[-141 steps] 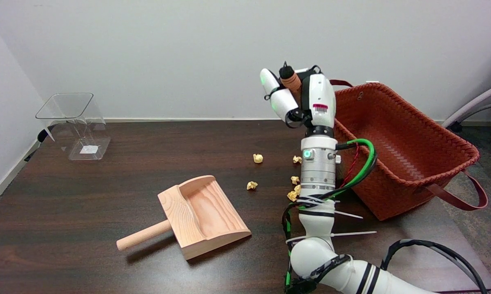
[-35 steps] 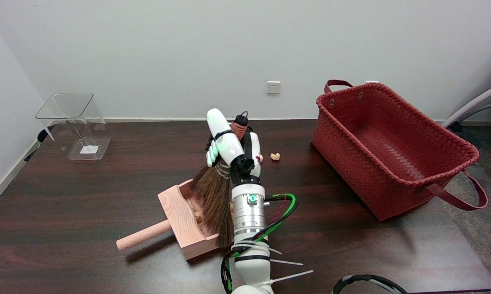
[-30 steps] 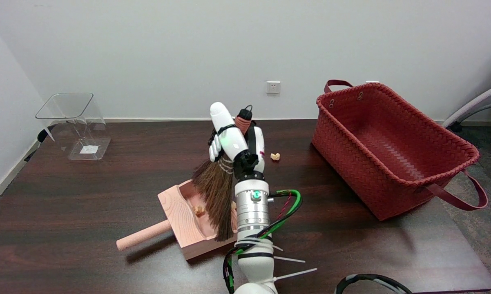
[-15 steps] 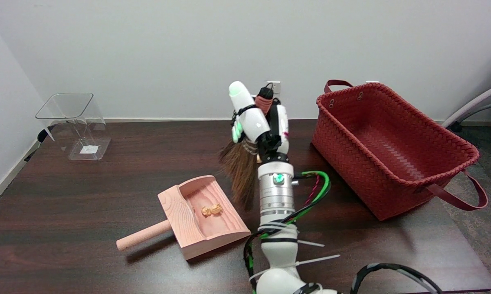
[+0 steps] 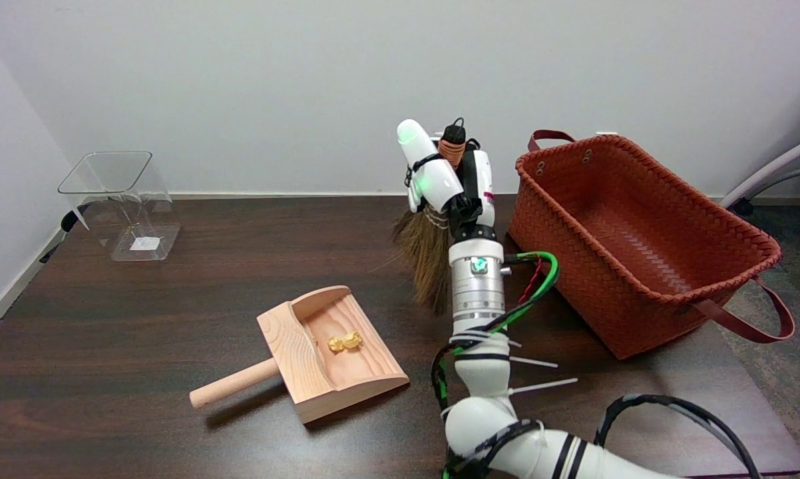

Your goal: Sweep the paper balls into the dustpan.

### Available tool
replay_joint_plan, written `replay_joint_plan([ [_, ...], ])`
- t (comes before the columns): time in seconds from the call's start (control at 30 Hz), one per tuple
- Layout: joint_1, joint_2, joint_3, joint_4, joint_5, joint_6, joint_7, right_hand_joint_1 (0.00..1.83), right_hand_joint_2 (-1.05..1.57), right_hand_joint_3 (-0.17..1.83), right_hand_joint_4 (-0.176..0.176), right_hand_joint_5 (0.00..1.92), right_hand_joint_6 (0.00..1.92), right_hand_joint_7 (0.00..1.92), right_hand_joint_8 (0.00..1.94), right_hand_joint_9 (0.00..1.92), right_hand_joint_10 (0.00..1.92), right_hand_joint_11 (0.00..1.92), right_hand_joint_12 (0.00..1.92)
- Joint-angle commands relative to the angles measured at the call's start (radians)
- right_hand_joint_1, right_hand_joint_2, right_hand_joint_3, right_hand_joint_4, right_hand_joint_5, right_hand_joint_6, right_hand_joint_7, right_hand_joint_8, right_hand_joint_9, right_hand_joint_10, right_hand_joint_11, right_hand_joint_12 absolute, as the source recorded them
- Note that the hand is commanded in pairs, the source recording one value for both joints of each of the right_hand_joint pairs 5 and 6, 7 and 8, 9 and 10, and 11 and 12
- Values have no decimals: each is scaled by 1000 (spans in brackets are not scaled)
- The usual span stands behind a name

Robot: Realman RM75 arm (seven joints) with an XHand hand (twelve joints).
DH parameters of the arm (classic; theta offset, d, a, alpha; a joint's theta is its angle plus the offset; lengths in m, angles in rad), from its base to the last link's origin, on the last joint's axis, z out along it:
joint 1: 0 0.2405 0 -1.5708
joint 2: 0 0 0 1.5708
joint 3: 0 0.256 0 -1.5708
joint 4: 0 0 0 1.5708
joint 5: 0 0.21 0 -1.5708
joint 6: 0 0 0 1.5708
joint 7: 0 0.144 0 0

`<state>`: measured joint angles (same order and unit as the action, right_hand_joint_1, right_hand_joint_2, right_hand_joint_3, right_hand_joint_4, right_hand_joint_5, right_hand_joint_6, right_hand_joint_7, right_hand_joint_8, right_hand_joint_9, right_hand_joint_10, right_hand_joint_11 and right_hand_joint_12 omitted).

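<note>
My right hand (image 5: pixel 454 179) grips the wound handle of a small hand broom (image 5: pixel 429 251). Its brown bristles hang down to the left of my wrist, over the table right of the dustpan. The wooden dustpan (image 5: pixel 330 349) lies at centre left with its round handle pointing lower left. Yellow paper balls (image 5: pixel 344 341) lie inside it near the back wall. My arm and the broom hide the table behind them, so I see no other paper balls.
A red woven basket (image 5: pixel 639 233) stands at the right, close to my hand. A clear plastic bin (image 5: pixel 124 203) sits at the far left corner. The dark wooden table (image 5: pixel 174 279) ends at the wall behind.
My hand has moved the broom out of the dustpan and carried it right toward the basket. Paper balls that lay on the table are now in the dustpan.
</note>
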<state>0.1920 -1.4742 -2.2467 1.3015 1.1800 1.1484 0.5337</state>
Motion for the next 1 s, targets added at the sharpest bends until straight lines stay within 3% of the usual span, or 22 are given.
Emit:
replay_joint_plan([
  [0.03,191,75,43,-334,-5,-60,255,665,1571,-175,0,1920,1920,1920,1920,1920,1920,1920,1920],
  [0.47,290,146,43,-484,-24,-134,303,647,1571,-175,0,1920,1920,1920,1920,1920,1920,1920,1920],
  [0.73,358,173,43,-558,-140,-165,347,631,1571,-175,0,1920,1920,1920,1920,1920,1920,1920,1920],
  [1.0,421,145,38,-715,-281,-180,418,607,1571,-175,0,1920,1920,1920,1920,1920,1920,1920,1920],
])
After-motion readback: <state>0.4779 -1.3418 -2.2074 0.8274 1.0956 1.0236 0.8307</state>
